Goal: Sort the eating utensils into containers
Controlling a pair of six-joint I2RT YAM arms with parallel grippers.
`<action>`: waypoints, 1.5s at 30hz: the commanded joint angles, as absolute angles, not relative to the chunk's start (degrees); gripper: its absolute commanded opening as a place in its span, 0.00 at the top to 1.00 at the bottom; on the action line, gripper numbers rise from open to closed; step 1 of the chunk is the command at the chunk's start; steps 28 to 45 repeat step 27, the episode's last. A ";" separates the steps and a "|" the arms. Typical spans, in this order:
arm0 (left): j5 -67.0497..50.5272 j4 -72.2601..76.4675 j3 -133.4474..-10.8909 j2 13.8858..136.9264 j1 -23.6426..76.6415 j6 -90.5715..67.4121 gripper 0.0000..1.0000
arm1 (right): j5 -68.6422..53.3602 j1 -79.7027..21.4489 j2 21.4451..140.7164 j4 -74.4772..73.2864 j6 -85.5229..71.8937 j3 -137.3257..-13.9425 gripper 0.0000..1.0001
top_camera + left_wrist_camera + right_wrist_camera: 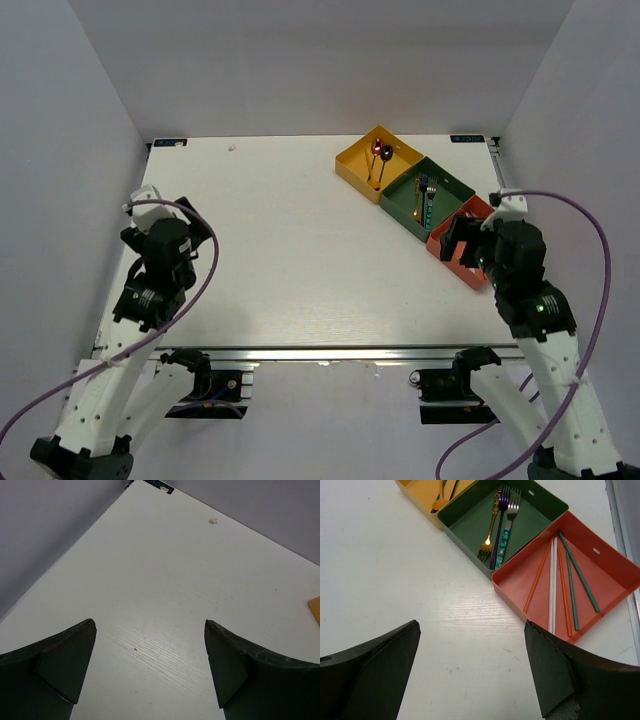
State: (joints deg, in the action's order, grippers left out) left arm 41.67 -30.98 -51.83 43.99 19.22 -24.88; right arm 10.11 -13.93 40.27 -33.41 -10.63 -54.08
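Note:
Three square trays stand in a diagonal row at the back right. The yellow tray (352,160) holds spoons (381,152). The dark green tray (452,186) (470,525) holds gold, purple and grey forks (499,525). The red-orange tray (462,268) (517,582) holds orange, white and green chopsticks (560,585). My right gripper (458,240) (470,630) is open and empty, over the table beside the red-orange tray's near corner. My left gripper (192,235) (150,630) is open and empty over bare table at the left.
A small white scrap (213,521) lies near the table's (300,260) far left edge. Grey walls close in the left, back and right sides. The yellow tray's corner (315,607) shows at the right edge of the left wrist view.

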 commanded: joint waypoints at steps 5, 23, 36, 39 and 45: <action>41.84 -32.78 -44.04 34.55 18.98 -25.22 0.02 | 9.58 -13.97 29.01 -37.44 -7.91 -49.66 0.11; 40.78 -32.78 -42.80 32.61 18.98 -25.84 0.02 | 9.40 -13.97 27.42 -35.86 -7.29 -47.64 0.11; 40.61 -32.70 -42.72 32.52 18.98 -25.84 0.02 | 9.14 -13.97 27.86 -36.30 -7.29 -48.16 0.11; 40.61 -32.70 -42.72 32.52 18.98 -25.84 0.02 | 9.14 -13.97 27.86 -36.30 -7.29 -48.16 0.11; 40.61 -32.70 -42.72 32.52 18.98 -25.84 0.02 | 9.14 -13.97 27.86 -36.30 -7.29 -48.16 0.11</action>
